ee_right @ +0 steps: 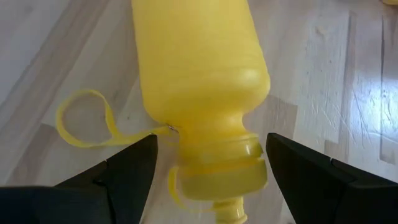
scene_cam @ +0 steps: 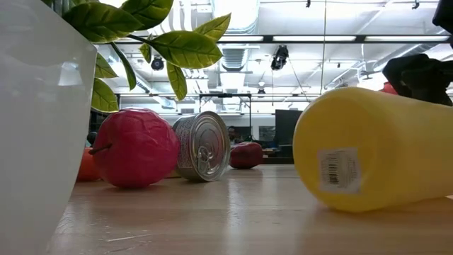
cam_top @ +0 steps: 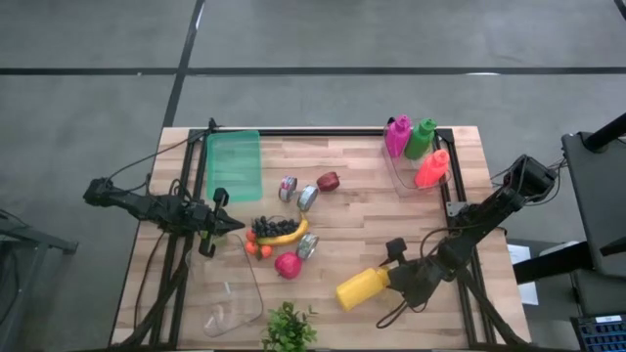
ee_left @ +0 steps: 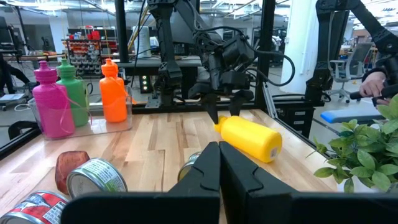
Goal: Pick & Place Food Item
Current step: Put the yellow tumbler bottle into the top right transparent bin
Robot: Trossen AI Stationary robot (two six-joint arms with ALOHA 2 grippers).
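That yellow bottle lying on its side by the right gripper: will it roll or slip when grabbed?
The yellow bottle lies flat on its round side, so a nudge would probably roll it. Its smooth plastic may slip between the right gripper's open fingers, which straddle the narrower neck. The loose strap looks floppy and will likely trail.

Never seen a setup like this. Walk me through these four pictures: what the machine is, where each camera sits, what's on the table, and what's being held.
Two dark robot arms work at a wooden table. One camera looks straight down, one sits at tabletop level, one rides on each wrist. The right gripper is open, fingers either side of the neck of a yellow bottle lying on its side, not yet gripping. The left gripper is shut, holding nothing, beside the fruit pile. Also there: cans, a green tray, three coloured bottles, a plant.
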